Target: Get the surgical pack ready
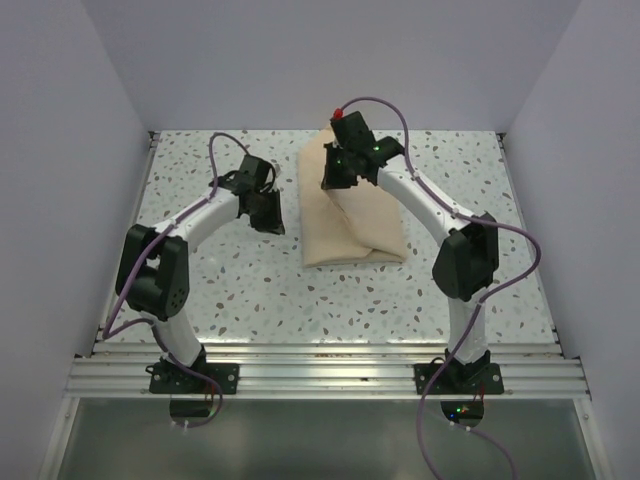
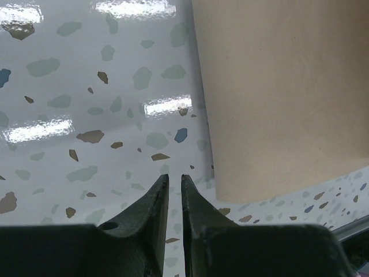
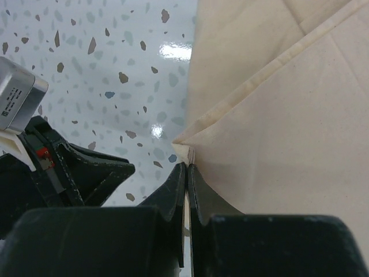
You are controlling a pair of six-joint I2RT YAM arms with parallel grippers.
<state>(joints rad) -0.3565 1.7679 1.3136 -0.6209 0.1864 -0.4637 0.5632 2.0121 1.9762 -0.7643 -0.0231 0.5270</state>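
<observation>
The glossy white speckled tabletop (image 1: 240, 290), flecked grey, brown and blue, carries a tan-beige folded cloth bundle (image 1: 340, 230) lying flat toward the far middle, one flap folded diagonally across its top.

Two arms, left arm (image 1: 205, 215) and right arm (image 1: 425, 205); one surgical pack (image 1: 348, 232); one table (image 1: 250, 290).

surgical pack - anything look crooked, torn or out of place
Nothing torn or spilled. The surgical pack is not squared: a flap crosses its near half on a diagonal, and the right gripper is pinching one cloth corner at the pack's edge. It looks mid-fold, not damaged.
</observation>
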